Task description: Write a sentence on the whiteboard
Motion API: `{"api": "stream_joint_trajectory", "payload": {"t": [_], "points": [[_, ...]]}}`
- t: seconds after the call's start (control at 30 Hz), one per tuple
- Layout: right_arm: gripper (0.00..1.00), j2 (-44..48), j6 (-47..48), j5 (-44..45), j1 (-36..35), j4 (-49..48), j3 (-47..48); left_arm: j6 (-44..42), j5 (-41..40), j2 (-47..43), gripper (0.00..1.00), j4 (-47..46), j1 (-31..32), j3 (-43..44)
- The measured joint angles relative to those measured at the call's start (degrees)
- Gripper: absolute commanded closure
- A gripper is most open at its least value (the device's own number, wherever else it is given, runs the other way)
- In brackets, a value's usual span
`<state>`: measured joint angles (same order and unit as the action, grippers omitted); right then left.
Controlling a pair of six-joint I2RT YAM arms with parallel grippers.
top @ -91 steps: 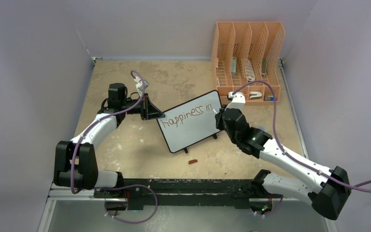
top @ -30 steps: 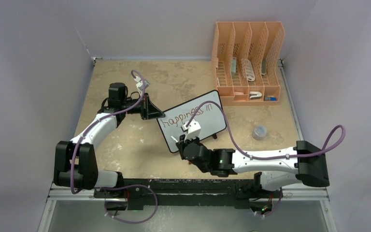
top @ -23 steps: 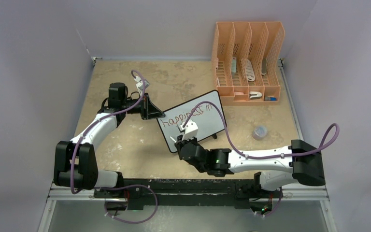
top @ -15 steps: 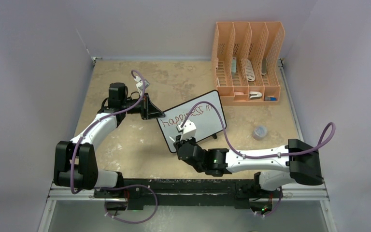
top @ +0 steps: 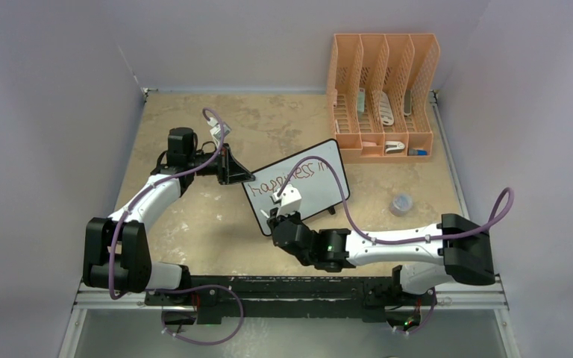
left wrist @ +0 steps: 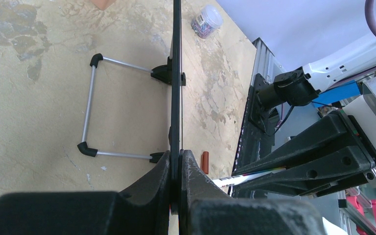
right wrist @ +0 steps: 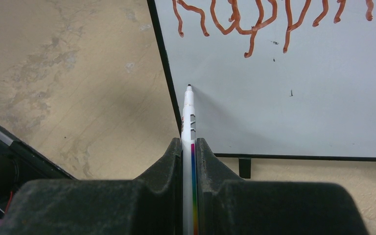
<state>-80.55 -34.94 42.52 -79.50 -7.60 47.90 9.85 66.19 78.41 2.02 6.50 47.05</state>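
I read right gripper (right wrist: pixel 189 142) clamped on marker (right wrist: pixel 188 115). Shaft points up-board, tip at left margin of whiteboard (right wrist: pixel 298 98), just below sentence (right wrist: pixel 235 19); contact unclear. Left gripper (left wrist: pixel 176 164) pinches board's side edge. My judgement: second line runs rightward along board's long axis.

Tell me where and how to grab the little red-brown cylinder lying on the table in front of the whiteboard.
I'd grip the small red-brown cylinder at its middle, pinching across its narrow width, coming straight down from above. It lies flat on the tan table, so only its top and long sides are open.
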Motion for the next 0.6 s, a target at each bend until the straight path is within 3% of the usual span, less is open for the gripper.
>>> {"api": "stream_joint_trajectory", "payload": {"t": [0.6], "points": [[1.00,-1.70,-2.05,0.00,-0.31,3.67,0.96,-0.02,-0.02,0.00,1.00,0.02,0.00,0.00]]}}
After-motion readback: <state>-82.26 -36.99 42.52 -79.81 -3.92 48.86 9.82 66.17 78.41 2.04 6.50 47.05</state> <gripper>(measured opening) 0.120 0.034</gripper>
